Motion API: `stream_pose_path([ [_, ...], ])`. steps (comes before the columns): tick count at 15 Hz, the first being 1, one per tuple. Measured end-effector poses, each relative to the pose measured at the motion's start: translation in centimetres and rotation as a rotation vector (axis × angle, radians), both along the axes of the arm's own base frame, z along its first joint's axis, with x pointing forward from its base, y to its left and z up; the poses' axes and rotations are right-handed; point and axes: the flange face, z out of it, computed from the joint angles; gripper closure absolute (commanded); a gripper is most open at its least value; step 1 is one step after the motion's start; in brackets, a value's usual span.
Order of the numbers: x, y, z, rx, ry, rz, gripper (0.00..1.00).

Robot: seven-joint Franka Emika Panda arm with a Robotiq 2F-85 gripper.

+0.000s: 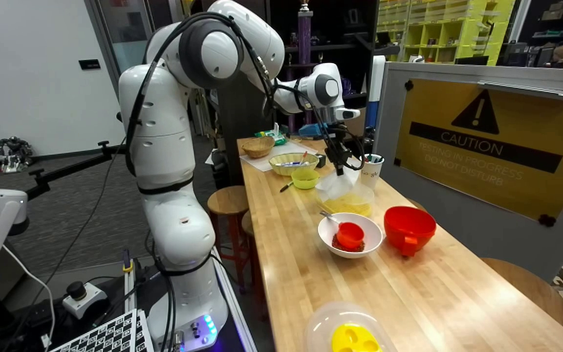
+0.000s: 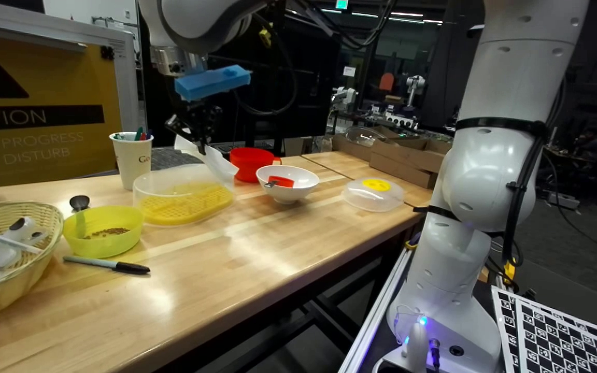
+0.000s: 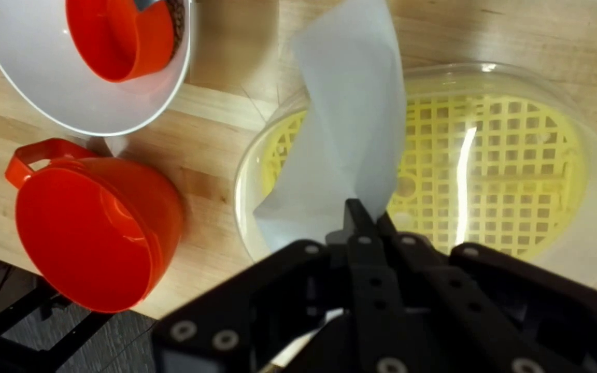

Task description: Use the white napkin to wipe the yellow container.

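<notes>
My gripper [image 3: 373, 210] is shut on the white napkin [image 3: 350, 103], pinching it between the black fingertips. The napkin fans out and droops from the tips in the wrist view. Below it sits the yellow container [image 3: 506, 207], a clear oval tub with a yellow grid in its bottom. In an exterior view the gripper [image 2: 202, 150] hovers above the tub's rim, and the napkin [image 2: 221, 167] slants down by the far end of the container [image 2: 184, 199]. Whether cloth and tub touch, I cannot tell. The napkin covers part of the container in the wrist view.
Close to the tub are a white bowl [image 2: 288, 192] holding a red scoop, a red handled bowl [image 1: 406, 225] and a paper cup [image 2: 132, 163] of pens. A bright yellow bowl [image 2: 104, 246], a marker [image 2: 107, 264] and a basket [image 2: 29, 274] lie on the opposite side.
</notes>
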Motion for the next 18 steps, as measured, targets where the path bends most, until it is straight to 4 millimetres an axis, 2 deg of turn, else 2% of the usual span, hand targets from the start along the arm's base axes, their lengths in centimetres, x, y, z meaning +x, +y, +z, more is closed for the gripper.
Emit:
stream_pose_path([
  [5,1.4,0.2,-0.7,-0.009,0.039,-0.025,1.00],
  [10,1.2,0.8,-3.0,0.009,0.127,-0.057,1.00],
  [18,1.0,1.4,-5.9,0.137,0.273,-0.128,1.00],
])
